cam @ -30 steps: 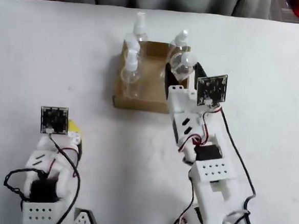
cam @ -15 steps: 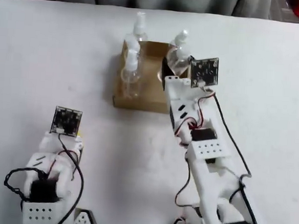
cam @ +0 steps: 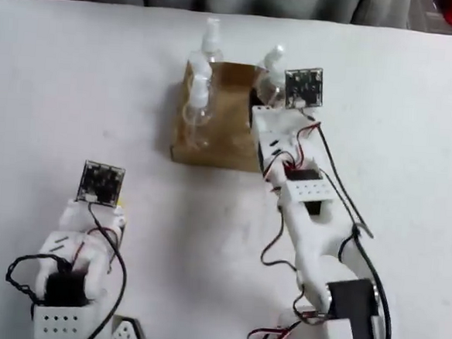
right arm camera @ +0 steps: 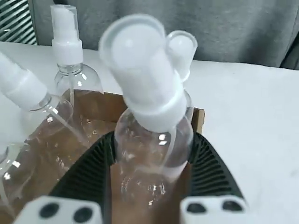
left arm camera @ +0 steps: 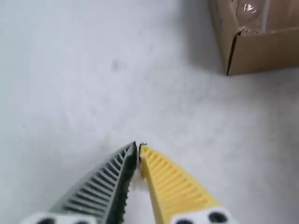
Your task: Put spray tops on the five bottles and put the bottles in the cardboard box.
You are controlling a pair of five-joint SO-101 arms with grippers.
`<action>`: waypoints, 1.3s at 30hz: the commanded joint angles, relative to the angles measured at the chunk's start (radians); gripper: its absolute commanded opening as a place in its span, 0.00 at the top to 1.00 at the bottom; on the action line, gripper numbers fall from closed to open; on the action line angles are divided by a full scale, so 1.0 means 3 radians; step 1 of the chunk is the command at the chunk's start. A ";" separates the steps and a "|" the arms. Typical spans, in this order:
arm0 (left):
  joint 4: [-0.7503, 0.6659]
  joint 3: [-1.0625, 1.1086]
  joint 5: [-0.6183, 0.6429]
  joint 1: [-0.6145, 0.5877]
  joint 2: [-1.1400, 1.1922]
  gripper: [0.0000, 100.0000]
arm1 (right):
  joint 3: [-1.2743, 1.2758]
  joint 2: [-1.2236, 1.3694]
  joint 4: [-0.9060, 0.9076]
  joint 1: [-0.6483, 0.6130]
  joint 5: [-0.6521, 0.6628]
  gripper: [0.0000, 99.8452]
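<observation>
Perhaps 5 capped bottles (right arm camera: 152, 154); 1 box (cam: 219, 152)

Bottles (cam: 196, 104) ring the cardboard box (cam: 211, 156); its near middle lies open.

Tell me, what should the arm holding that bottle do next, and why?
Probably lower it a little and open the jaws. The right gripper holds a bottle with its spray top on, tilted, over the cardboard box, where other capped bottles sit, so it looks ready to be set down inside.
</observation>
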 commanded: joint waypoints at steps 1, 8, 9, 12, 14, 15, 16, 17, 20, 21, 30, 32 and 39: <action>-0.0010 -0.0005 -0.0020 -0.0008 -0.0033 0.98 | -0.0251 0.0074 -0.0141 0.0049 0.0036 0.99; -0.0020 -0.0005 -0.0020 -0.0008 -0.0033 0.98 | -0.0256 0.0422 -0.0468 0.0028 0.0292 0.99; -0.0020 -0.0005 -0.0020 -0.0008 -0.0033 0.98 | -0.0256 0.0463 -0.0504 0.0028 0.0292 0.99; -0.0020 -0.0005 -0.0026 -0.0008 -0.0033 0.98 | -0.0271 0.0540 -0.0545 0.0028 0.0307 0.99; -0.0026 -0.0005 -0.0026 -0.0008 -0.0033 0.98 | -0.0271 0.0565 -0.0545 0.0028 0.0312 0.99; -0.0026 -0.0005 -0.0026 0.0013 -0.0033 0.98 | -0.0271 0.0570 -0.0545 0.0023 0.0312 0.99; -0.0026 -0.0005 -0.0026 0.0033 -0.0033 0.98 | -0.0271 0.0570 -0.0545 0.0023 0.0312 0.99; -0.0026 -0.0005 -0.0026 0.0043 -0.0033 0.98 | -0.0271 0.0570 -0.0545 0.0023 0.0312 0.99; -0.0026 -0.0005 -0.0026 0.0043 -0.0033 0.98 | -0.0271 0.0570 -0.0534 0.0023 0.0317 0.99; -0.0026 -0.0005 -0.0026 0.0043 -0.0033 0.98 | -0.0266 0.0575 -0.0529 0.0023 0.0317 0.99; -0.0026 -0.0005 -0.0026 0.0043 -0.0033 0.98 | -0.0256 0.0575 -0.0524 0.0023 0.0317 0.99; -0.0026 -0.0005 -0.0026 0.0043 -0.0033 0.98 | -0.0251 0.0591 -0.0524 0.0023 0.0322 0.99; -0.0026 -0.0005 -0.0026 0.0043 -0.0033 0.98 | -0.0276 0.0831 -0.0545 0.0018 0.0557 0.99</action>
